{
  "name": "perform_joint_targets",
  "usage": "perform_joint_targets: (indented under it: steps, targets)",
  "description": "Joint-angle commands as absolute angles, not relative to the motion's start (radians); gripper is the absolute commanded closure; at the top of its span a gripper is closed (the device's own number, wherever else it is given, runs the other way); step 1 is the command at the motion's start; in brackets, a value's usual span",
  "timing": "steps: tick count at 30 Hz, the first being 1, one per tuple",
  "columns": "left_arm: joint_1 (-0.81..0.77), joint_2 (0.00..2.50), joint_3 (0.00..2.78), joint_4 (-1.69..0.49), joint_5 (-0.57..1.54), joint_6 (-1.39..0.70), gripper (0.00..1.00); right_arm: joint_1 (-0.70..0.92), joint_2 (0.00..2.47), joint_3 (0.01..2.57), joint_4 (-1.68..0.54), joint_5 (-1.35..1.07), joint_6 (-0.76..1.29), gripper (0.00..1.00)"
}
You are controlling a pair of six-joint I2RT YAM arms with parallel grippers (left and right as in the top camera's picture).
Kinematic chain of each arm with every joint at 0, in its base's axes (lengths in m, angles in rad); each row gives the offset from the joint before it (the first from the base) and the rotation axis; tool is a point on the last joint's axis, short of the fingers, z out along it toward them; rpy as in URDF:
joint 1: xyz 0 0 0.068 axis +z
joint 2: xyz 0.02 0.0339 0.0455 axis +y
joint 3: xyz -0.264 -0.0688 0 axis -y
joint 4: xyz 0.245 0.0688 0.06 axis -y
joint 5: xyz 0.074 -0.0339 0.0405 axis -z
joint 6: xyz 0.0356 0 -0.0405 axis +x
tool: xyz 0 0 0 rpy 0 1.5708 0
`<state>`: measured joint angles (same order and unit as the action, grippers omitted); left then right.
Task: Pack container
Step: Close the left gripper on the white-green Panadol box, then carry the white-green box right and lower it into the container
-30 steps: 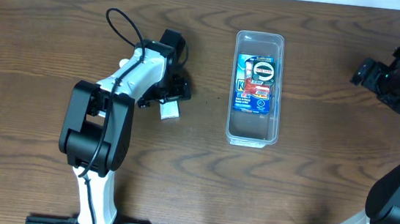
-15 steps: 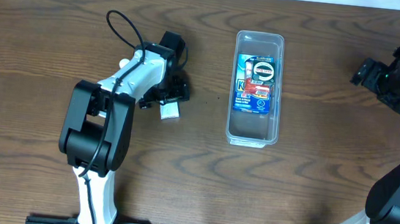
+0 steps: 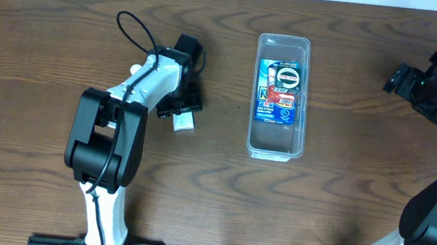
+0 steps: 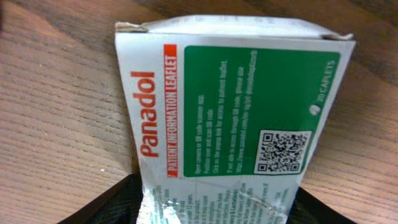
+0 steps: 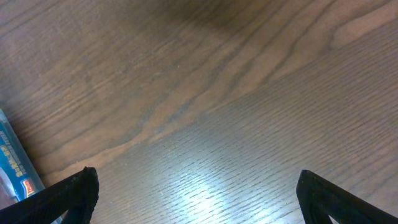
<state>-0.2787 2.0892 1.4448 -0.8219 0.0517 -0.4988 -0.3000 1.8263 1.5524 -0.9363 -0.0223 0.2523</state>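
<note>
The container (image 3: pixel 253 134) is a long clear bin standing upright at the table's middle, with blue printed packets (image 3: pixel 279 92) lying inside. A white and green Panadol box (image 3: pixel 185 122) lies on the table left of it. My left gripper (image 3: pixel 179 109) is over the box's far end. In the left wrist view the box (image 4: pixel 236 118) fills the frame and both jaws (image 4: pixel 216 190) press its crumpled near end. My right gripper (image 3: pixel 397 79) hangs at the far right, open and empty, with its fingers (image 5: pixel 199 186) wide apart above bare wood.
The table is dark brown wood (image 3: pixel 340 198). A black cable (image 3: pixel 135 30) loops from the left arm at the back left. A blue packet edge (image 5: pixel 12 162) shows at the left of the right wrist view.
My left gripper's fingers have drawn closer together around the Panadol box. The box has shifted slightly. The right arm has not moved.
</note>
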Motion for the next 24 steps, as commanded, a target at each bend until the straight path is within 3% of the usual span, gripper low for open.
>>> perform_joint_targets:
  steps: [1,10,13,24]
  targets:
    - [-0.283,2.098,1.437,-0.826,0.037,-0.496,0.39,-0.301,1.828,1.549,-0.935,-0.015,0.257,0.01]
    - [-0.283,2.097,1.471,-0.865,0.037,-0.47,0.41,-0.301,1.828,1.549,-0.935,-0.015,0.257,0.01]
    - [-0.283,2.091,1.482,-0.875,0.037,-0.453,0.47,-0.301,1.828,1.549,-0.935,-0.015,0.257,0.01]
    - [-0.286,2.032,1.486,-0.896,0.037,-0.445,0.47,-0.3,1.828,1.549,-0.935,-0.015,0.257,0.01]
